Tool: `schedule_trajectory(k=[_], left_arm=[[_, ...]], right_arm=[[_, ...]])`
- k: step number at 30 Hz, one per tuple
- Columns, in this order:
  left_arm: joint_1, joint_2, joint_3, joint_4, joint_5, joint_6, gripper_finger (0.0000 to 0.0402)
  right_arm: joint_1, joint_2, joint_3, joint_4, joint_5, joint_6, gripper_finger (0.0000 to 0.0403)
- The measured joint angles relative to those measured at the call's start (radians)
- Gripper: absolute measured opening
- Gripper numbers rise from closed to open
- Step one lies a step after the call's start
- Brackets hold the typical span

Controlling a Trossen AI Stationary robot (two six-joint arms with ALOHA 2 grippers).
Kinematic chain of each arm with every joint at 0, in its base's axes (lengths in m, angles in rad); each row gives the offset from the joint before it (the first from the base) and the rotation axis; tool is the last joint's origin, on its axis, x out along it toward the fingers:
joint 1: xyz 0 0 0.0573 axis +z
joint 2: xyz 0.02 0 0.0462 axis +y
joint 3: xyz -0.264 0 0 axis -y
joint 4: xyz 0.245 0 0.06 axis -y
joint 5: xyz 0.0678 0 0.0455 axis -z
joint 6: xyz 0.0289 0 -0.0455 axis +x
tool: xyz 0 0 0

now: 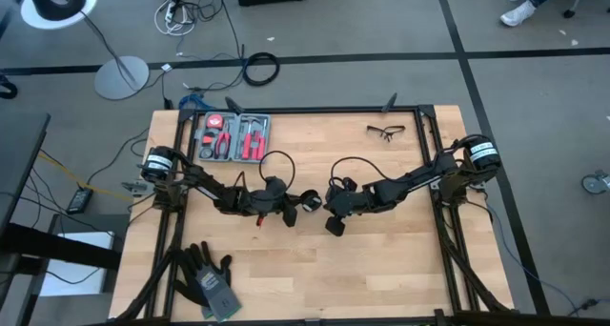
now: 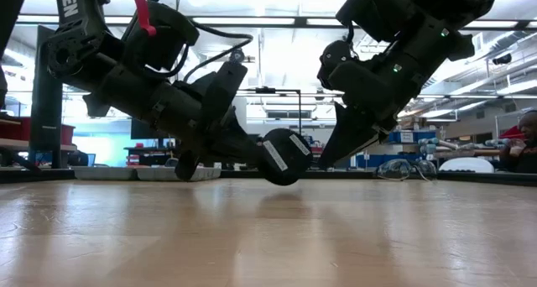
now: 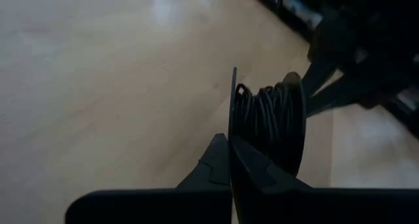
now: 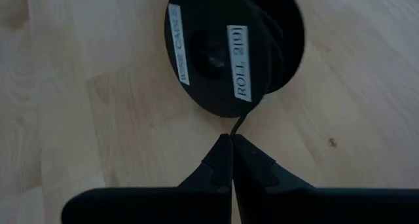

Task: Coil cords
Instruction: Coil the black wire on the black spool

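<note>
A round black spool with white labels on its face hangs at mid-table, just above the wood. The thin black cord is wound between its two flanges. My left gripper comes from the table's left and is shut on the spool. My right gripper comes from the right, slanting down, and is shut on a short loose run of the cord that leads off the spool's edge. My left gripper pinches the thin rim of one spool flange between its two fingers, coming nearly level from the table's left. The spool is lifted clear of the table and tilted. My right gripper pinches the thin cord at its fingertips, right beside the spool's labelled face. The fingers slant down from the table's right. The short run of cord between the fingers and the spool is nearly straight.
A grey tool tray with red-handled pliers lies at the far left and safety glasses at the far right. Dark gloves lie near the front left corner. Bare wood stretches along the near side.
</note>
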Motion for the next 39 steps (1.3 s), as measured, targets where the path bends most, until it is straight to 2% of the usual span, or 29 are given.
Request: schedule_trajectory(k=[5,13,26,35,39], left_arm=[[0.002,0.000,0.000,0.030,-0.009,0.015,0.0000],[0.004,0.000,0.000,0.001,-0.023,0.015,0.0000],[0.004,0.000,0.001,-0.028,-0.030,0.013,0.0000],[0.004,-0.001,0.003,-0.035,-0.063,0.006,0.0000],[0.004,-0.001,0.003,-0.038,-0.066,0.005,0.0000]], right_arm=[[0.001,0.038,-0.001,0.055,0.000,-0.027,0.0000],[0.002,0.167,-0.002,0.277,-0.002,-0.043,0.0011],[0.007,0.162,-0.003,0.336,-0.031,-0.027,0.0029],[0.047,0.157,0.000,0.415,-0.031,-0.043,0.0070],[0.054,0.153,0.000,0.396,-0.039,-0.051,0.0081]])
